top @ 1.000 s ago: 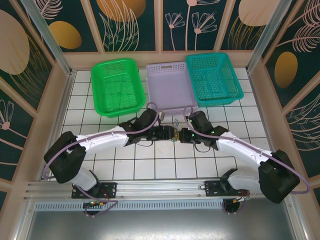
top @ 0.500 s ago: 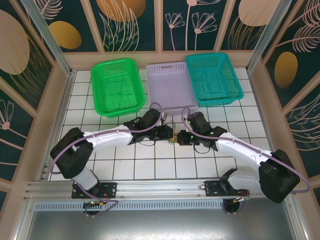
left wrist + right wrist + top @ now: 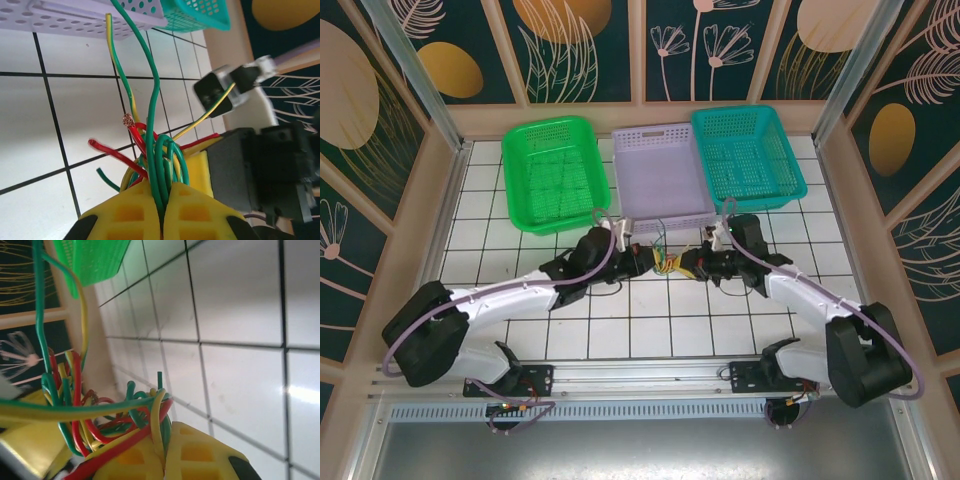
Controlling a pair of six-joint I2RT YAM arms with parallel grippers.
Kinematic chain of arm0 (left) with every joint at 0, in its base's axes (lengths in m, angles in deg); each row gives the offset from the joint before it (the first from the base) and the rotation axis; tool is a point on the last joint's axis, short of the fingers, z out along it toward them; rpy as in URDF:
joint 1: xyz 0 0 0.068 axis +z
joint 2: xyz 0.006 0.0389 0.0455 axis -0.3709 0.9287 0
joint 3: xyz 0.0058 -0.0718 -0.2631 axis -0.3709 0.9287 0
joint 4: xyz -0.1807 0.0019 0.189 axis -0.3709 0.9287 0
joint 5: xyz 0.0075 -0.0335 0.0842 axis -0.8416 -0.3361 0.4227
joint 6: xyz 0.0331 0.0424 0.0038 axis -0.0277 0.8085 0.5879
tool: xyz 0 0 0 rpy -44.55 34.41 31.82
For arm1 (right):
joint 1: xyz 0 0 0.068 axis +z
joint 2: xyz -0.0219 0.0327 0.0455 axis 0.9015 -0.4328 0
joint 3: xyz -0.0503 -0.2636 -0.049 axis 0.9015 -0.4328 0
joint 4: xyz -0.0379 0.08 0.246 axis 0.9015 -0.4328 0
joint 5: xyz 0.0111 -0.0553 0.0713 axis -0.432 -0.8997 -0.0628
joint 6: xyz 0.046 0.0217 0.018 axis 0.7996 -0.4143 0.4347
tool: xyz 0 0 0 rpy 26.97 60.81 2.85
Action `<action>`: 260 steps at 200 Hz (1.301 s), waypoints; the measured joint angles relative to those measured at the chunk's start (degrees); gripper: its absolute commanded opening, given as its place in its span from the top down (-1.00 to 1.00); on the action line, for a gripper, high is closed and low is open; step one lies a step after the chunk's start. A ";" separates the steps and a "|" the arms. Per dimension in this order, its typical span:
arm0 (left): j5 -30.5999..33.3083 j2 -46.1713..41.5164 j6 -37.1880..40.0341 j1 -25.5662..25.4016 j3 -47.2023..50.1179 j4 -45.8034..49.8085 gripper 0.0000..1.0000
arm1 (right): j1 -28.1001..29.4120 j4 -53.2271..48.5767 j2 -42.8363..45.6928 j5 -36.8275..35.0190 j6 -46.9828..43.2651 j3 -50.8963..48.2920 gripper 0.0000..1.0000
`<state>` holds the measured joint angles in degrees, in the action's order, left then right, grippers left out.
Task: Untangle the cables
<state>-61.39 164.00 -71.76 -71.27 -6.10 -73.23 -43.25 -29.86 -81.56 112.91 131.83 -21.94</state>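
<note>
In the top view, a green basket (image 3: 552,172) is seen at eleven o'clock on the white tiled table (image 3: 620,335), a lilac basket (image 3: 662,175) at twelve and a teal basket (image 3: 748,155) at one. The left gripper (image 3: 640,262) is reached in from eight o'clock toward the middle of the table, and its jaws are pressed together on the cables (image 3: 666,262), which are bunched just in front of the lilac basket, between the two grippers. In the left wrist view, green strands of the cables (image 3: 156,150) are pinched in the seam between the yellow fingers (image 3: 135,212), while red and yellow strands are spread toward nine and twelve o'clock. The right gripper (image 3: 692,264) is brought in from four o'clock, and the same bundle is met by it from the other side. In the right wrist view, green and yellow strands of the tangle (image 3: 100,415) are clamped between its closed yellow fingers (image 3: 195,455).
</note>
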 measured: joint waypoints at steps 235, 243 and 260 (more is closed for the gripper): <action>-3.10 -0.72 -2.62 2.34 0.24 -6.29 1.00 | 4.57 -10.03 4.87 -21.55 13.20 11.47 -0.31; -3.13 -0.46 -2.60 2.36 0.24 -6.32 1.00 | 5.25 -8.44 3.87 -21.18 15.96 11.47 -0.30; -3.15 0.17 -2.60 2.36 0.13 -6.29 1.00 | 6.54 -5.97 2.05 -20.24 20.76 11.47 -0.27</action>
<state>-64.54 164.18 -74.36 -68.91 -5.96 -79.52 -36.71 -35.82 -79.50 92.67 152.60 -10.46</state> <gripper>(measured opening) 0.049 0.641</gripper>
